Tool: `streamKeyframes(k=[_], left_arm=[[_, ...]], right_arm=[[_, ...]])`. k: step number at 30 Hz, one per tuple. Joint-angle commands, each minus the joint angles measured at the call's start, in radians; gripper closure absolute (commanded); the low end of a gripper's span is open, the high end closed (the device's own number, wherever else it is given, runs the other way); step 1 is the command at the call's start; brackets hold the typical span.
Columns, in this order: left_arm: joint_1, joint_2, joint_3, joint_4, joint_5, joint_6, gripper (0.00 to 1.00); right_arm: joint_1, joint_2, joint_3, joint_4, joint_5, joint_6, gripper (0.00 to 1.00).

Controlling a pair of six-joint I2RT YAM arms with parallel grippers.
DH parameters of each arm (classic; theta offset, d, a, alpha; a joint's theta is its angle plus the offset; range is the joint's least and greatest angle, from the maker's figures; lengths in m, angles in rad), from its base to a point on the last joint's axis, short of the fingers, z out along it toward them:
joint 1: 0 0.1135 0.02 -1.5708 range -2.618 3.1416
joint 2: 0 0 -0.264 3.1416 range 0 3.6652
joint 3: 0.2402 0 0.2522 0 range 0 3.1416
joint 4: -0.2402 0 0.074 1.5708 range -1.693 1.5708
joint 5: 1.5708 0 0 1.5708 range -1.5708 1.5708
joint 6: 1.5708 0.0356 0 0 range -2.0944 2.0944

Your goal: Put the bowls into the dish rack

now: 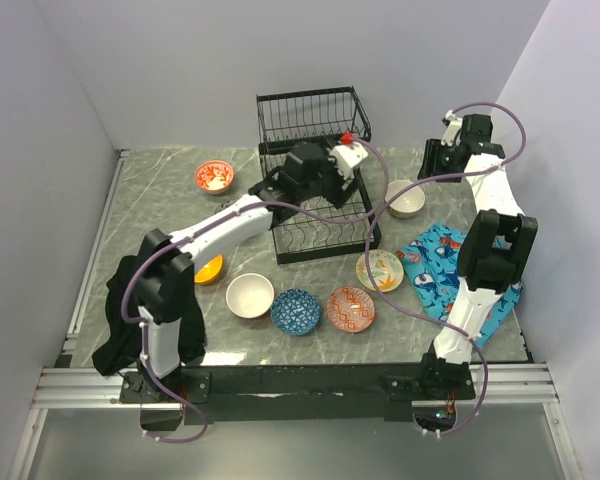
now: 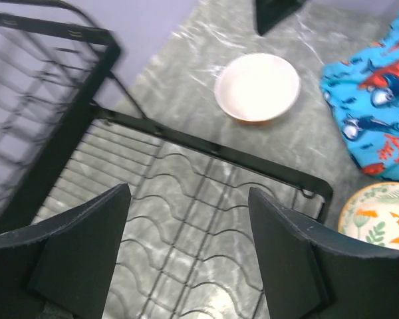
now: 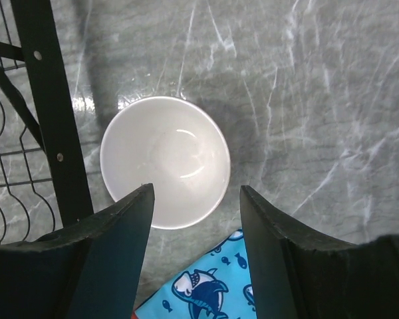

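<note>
The black wire dish rack (image 1: 315, 120) stands at the back centre and holds no bowl that I can see. My left gripper (image 1: 332, 185) is open and empty above the rack's slotted lower tray (image 2: 186, 219), its jaws wide apart (image 2: 189, 199). My right gripper (image 1: 435, 158) is open and empty (image 3: 196, 196), held above the beige bowl (image 1: 405, 199), which lies just right of the rack (image 3: 165, 161) (image 2: 257, 88). On the table lie a red patterned bowl (image 1: 214, 177), an orange bowl (image 1: 209, 269), a white bowl (image 1: 250, 296), a blue bowl (image 1: 296, 311), a red-orange patterned bowl (image 1: 351, 309) and a multicolour bowl (image 1: 379, 270).
The blue whale-print cloth (image 1: 450, 270) lies on the right under the right arm, close to the beige bowl (image 3: 206, 286). A black cloth (image 1: 120, 310) hangs at the left arm's base. The rack's frame (image 3: 43, 100) stands just left of the beige bowl.
</note>
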Motion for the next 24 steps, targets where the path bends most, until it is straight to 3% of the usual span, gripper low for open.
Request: streamKeyframes(k=[1,16,24], left_arm=[[-0.008,0.021,0.057,0.031,0.02,0.012,0.2],[-0.001,-0.023,0.007,-0.037,-0.102,-0.004,0.19],[0.002,-0.025,0.007,-0.037,-0.102,-0.012,0.19]], right_arm=[[0.003,0.054,0.048,-0.026,0.002,0.025,0.38],[0.0,0.148,0.05,0.004,0.106,0.021,0.45],[0.009,0.169,0.045,0.012,0.128,0.007,0.57]])
